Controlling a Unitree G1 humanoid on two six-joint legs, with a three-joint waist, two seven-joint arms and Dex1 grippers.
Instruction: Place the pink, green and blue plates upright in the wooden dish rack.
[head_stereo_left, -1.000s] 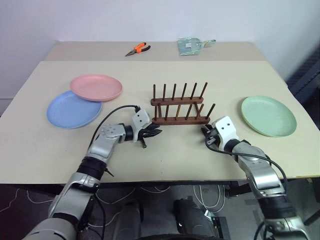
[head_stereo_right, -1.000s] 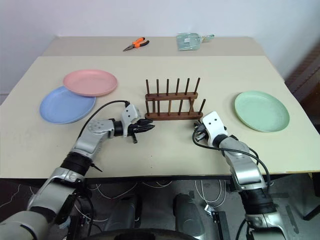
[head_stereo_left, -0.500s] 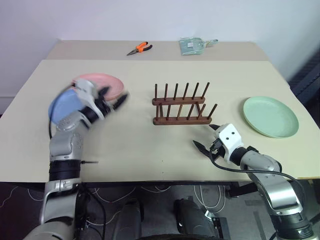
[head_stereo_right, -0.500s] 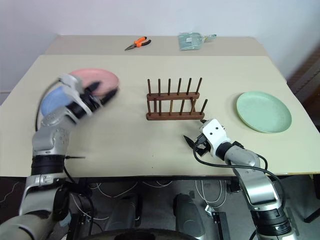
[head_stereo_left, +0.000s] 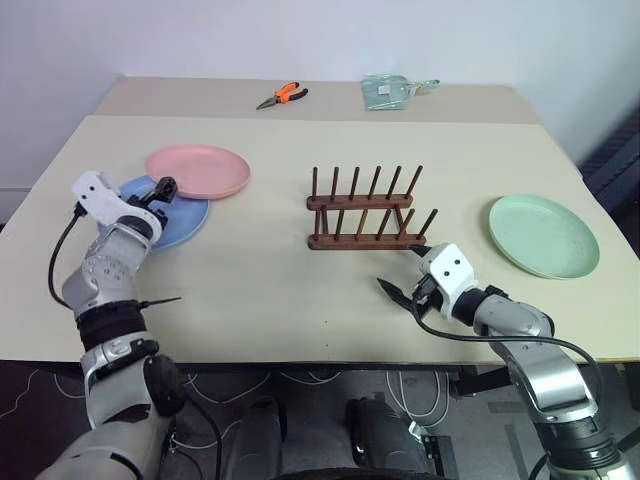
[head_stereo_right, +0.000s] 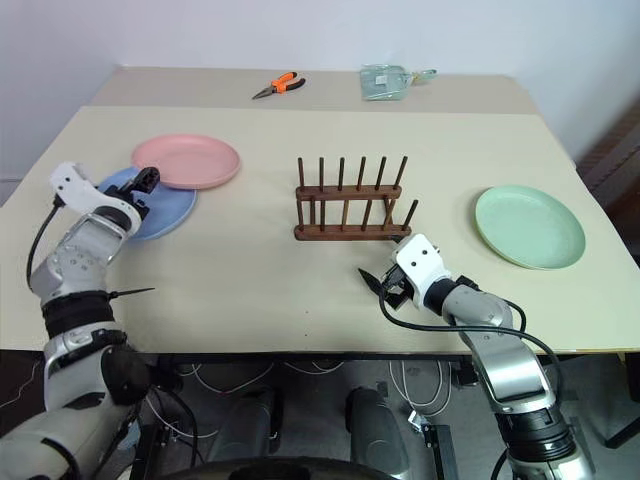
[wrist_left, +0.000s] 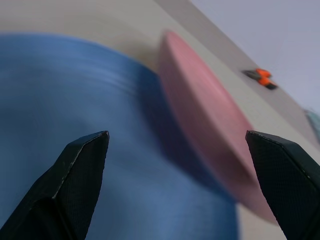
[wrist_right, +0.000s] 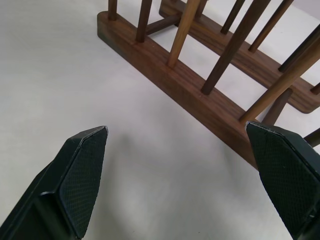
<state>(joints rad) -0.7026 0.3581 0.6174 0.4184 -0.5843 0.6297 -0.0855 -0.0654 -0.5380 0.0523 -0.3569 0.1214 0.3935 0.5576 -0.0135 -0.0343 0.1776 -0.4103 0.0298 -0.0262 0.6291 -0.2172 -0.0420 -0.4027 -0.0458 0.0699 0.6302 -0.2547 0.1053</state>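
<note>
The pink plate (head_stereo_left: 198, 171) lies flat at the table's left, its rim overlapping the blue plate (head_stereo_left: 186, 217) beneath it. My left gripper (head_stereo_left: 158, 192) hovers over the blue plate, open and empty, pointing toward the pink plate (wrist_left: 200, 115). The blue plate (wrist_left: 100, 100) spreads under its fingers (wrist_left: 82, 167). The wooden dish rack (head_stereo_left: 365, 210) stands empty mid-table. My right gripper (head_stereo_left: 403, 270) is open and empty just in front of the rack (wrist_right: 200, 90). The green plate (head_stereo_left: 543, 235) lies flat at the far right.
Orange-handled pliers (head_stereo_left: 280, 96) and a clear teal dustpan lie on the rear table section, behind a seam. The front table edge (head_stereo_left: 320, 355) runs close under both arms.
My left arm swung from in front of the rack out to the left over the blue plate, and its fingers opened. The right gripper opened and drew back slightly from the rack.
</note>
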